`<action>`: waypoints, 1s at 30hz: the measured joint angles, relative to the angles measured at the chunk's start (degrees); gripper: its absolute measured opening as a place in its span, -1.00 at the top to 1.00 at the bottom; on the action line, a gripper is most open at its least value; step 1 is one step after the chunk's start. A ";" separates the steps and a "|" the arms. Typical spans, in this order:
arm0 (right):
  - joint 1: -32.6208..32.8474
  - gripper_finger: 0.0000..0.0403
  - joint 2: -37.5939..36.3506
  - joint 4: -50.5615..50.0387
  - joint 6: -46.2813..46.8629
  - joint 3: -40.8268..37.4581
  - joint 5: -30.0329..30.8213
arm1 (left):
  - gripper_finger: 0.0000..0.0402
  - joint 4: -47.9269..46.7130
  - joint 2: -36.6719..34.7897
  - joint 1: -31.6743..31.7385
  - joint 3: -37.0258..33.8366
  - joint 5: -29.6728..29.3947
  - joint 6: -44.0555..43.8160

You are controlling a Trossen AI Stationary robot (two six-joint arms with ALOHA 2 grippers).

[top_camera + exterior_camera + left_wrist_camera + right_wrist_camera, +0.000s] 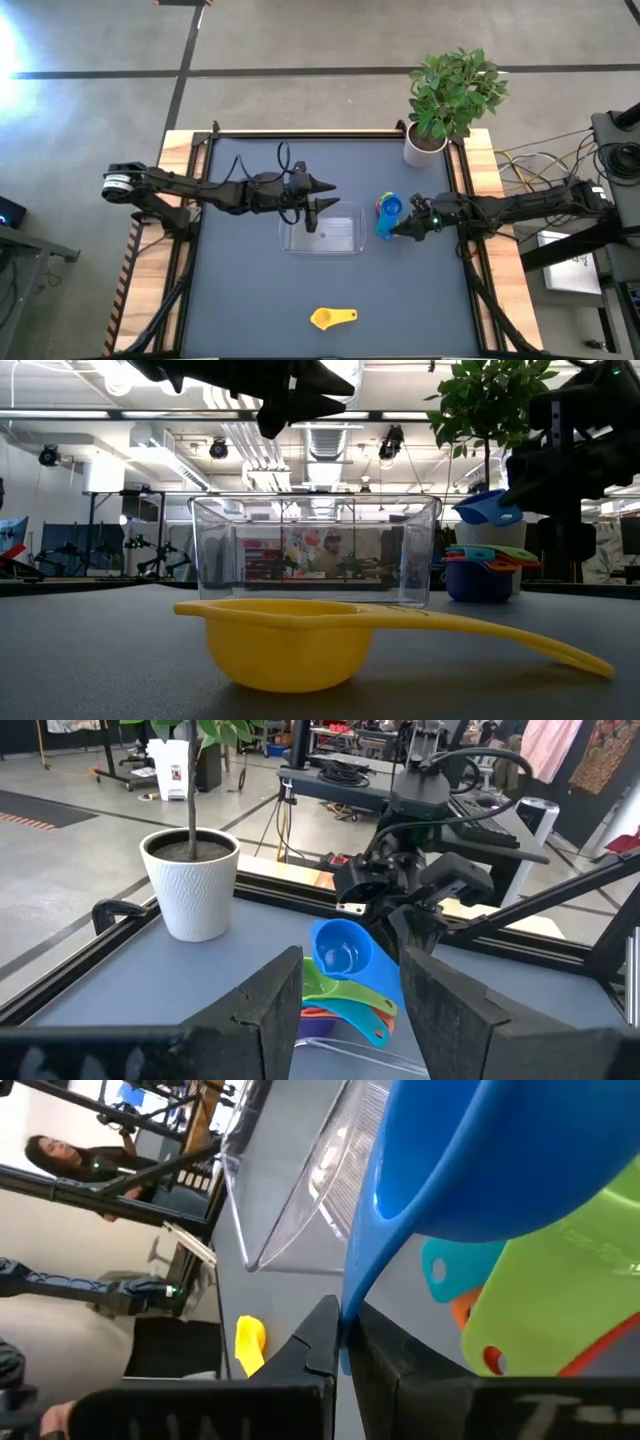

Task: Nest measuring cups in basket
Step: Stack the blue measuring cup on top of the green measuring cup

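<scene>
My right gripper (400, 228) is shut on the blue measuring cup (485, 508), which hangs just above a nested stack of cups (482, 568). The stack stands on the table right of the clear basket (325, 233). Green (560, 1270), light blue, orange and red handles fan out of the stack. A yellow cup (333, 318) sits upright near the table's near edge. My left gripper (328, 196) hovers open above the basket's far side, touching nothing. The purple cup cannot be picked out. My right gripper pinches the blue cup's flat handle (352, 1295) near its free end between the two fingers (310, 1355). It comes from the table's right, roughly level. The cup is lifted clear of the stack, with its bowl (340, 948) tilted toward the basket.
A white plant pot (425, 145) with a leafy plant stands at the far right corner. A raised black rail (330, 135) borders the table. The basket's walls (315, 550) stand beyond the yellow cup and left of the stack. A person shows in the room beyond the table.
</scene>
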 joint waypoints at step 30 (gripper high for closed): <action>-3.44 0.09 -0.12 -19.07 0.92 5.22 -4.16 | 0.24 -2.87 0.00 0.00 -0.33 0.02 0.02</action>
